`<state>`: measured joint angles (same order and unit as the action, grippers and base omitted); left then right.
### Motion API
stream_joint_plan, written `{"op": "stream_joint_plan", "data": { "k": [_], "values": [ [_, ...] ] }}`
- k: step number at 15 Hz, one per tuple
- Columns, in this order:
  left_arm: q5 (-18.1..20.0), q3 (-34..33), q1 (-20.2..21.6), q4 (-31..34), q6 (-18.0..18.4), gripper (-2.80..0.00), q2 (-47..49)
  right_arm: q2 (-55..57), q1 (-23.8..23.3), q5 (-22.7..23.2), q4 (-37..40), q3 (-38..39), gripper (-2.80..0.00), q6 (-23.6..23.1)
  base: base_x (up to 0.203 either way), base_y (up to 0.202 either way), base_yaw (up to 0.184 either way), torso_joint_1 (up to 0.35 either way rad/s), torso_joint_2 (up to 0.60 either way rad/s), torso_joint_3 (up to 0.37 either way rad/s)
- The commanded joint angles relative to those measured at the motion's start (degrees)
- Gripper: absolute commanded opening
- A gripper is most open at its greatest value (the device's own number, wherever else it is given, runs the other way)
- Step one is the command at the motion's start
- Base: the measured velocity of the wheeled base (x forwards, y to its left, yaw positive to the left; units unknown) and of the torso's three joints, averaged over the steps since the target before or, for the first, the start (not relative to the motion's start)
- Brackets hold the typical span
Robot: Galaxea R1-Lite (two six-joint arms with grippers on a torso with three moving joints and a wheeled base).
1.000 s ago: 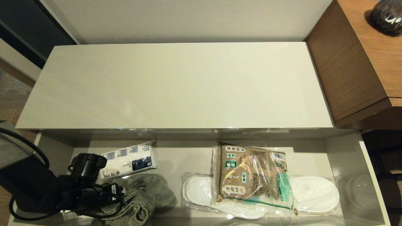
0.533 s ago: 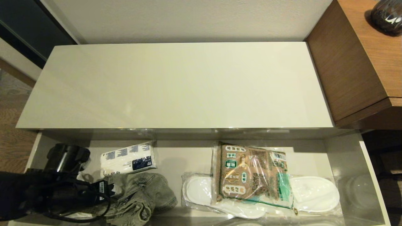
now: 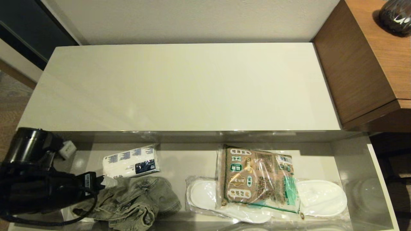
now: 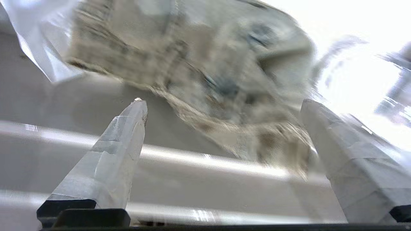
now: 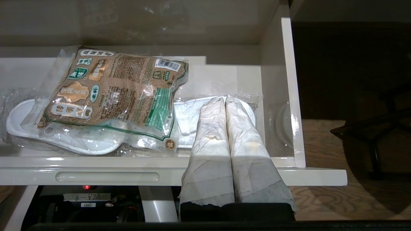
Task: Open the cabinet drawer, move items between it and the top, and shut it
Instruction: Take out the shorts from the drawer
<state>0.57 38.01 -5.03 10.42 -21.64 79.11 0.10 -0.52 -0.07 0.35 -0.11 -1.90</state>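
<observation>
The cabinet drawer (image 3: 379,179) stands pulled out below the glossy cream top (image 3: 179,86), which is bare. A crumpled grey-green denim garment (image 3: 138,202) lies in the drawer's left part, near the front. My left gripper (image 3: 104,183) sits at the garment's left edge, at the end of the black arm. In the left wrist view that gripper (image 4: 222,102) is open, fingers wide apart, with the denim (image 4: 192,64) blurred just beyond them. My right gripper (image 5: 225,98) is shut and empty, hovering in front of the drawer's right end; it is out of the head view.
A white packet with blue print (image 3: 131,163) lies behind the garment. A brown snack bag (image 3: 257,179) rests on plastic-wrapped white slippers (image 3: 321,199) in the drawer's right half. A brown wooden desk (image 3: 362,70) with a dark vase (image 3: 395,16) adjoins the cabinet on the right.
My left arm has drawn back to the left, off the garment, so more of the denim shows. The garment still lies in the drawer.
</observation>
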Motion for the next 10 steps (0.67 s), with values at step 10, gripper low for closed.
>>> {"op": "stream_joint_plan", "data": {
  "k": [10],
  "values": [
    [-1.9, -9.35, -0.08, -22.73, -0.78, 0.0, 22.45, 0.08, 0.0, -0.01, 0.0, 0.02, -2.8, -0.03, 0.0, 0.0, 0.0, 0.0, 0.0, 0.0]
  ]
}}
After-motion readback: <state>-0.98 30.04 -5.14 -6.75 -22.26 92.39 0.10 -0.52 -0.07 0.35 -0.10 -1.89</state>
